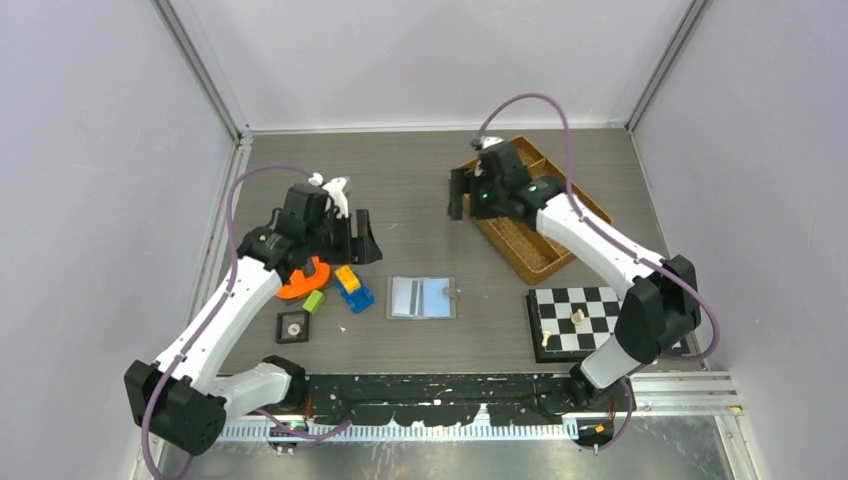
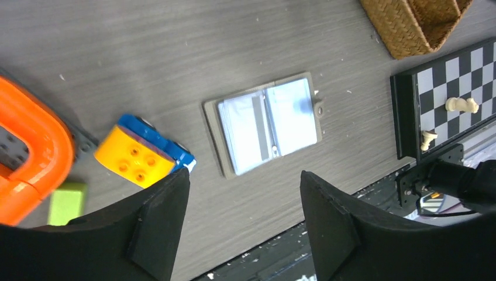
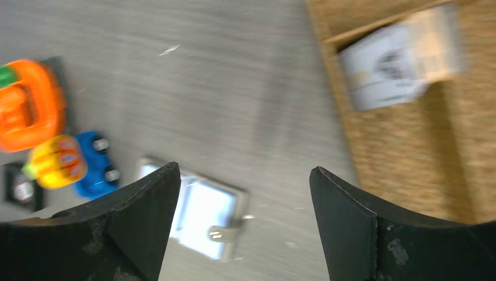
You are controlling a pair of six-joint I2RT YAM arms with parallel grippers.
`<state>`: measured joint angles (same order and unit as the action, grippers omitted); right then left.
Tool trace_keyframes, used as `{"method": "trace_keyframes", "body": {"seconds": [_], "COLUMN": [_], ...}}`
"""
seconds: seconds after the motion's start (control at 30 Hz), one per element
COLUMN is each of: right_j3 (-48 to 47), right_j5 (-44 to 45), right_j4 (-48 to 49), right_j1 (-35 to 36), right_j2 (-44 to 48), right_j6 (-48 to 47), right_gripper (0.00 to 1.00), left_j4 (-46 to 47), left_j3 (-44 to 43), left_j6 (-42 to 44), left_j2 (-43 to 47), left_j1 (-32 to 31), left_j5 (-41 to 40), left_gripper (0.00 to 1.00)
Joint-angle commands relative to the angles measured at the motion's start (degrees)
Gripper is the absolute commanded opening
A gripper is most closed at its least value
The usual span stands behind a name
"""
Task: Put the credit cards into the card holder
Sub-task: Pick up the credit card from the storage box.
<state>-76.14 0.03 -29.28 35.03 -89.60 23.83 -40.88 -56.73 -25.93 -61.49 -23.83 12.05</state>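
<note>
The card holder [image 1: 421, 297] lies open on the table, light blue inside up, snap tab to the right; it also shows in the left wrist view [image 2: 269, 124] and, blurred, in the right wrist view [image 3: 205, 213]. Pale whitish-grey credit cards [image 3: 383, 70] lie in a compartment of the wicker basket [image 3: 409, 158]; in the top view my right arm hides them. My left gripper [image 1: 352, 243] [image 2: 244, 175] is open and empty, up and to the left of the holder. My right gripper [image 1: 460, 200] [image 3: 244, 170] is open and empty, by the basket's left edge.
The wicker basket [image 1: 520, 255] stands at the back right. A chessboard [image 1: 580, 320] with pieces lies front right. An orange toy [image 1: 303, 278], yellow and blue blocks [image 1: 350, 288], a green block [image 1: 313, 300] and a black dial tile [image 1: 292, 325] lie left of the holder.
</note>
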Motion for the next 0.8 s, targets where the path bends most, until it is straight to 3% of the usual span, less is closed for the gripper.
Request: {"method": "trace_keyframes", "body": {"seconds": [0.0,0.13,0.37,0.77], "right_j3": [-5.9,-11.3,-20.4,-30.6], "right_j5": [5.3,3.3,-3.5,6.5], "right_j4": [-9.3,-12.3,-16.8,-22.2], "right_j1": [-6.0,-10.8,-15.6,-17.4], "right_j2": [-1.1,-8.0,-19.4,-30.7], "right_j6": [-15.3,-23.3,-32.0,-36.8], "right_gripper": [0.87,0.90,0.92,0.90], "left_j4": [-4.3,-2.6,1.1,1.7], "left_j3": [-6.7,-7.1,-4.1,-3.5], "left_j6": [8.9,11.8,12.8,13.1], "left_j2": [-3.2,-4.5,-6.8,-8.6], "left_j1": [3.1,4.0,5.4,7.1], "left_j5": [4.3,1.1,0.4,1.7], "left_gripper": [0.74,0.84,0.91,0.93]}}
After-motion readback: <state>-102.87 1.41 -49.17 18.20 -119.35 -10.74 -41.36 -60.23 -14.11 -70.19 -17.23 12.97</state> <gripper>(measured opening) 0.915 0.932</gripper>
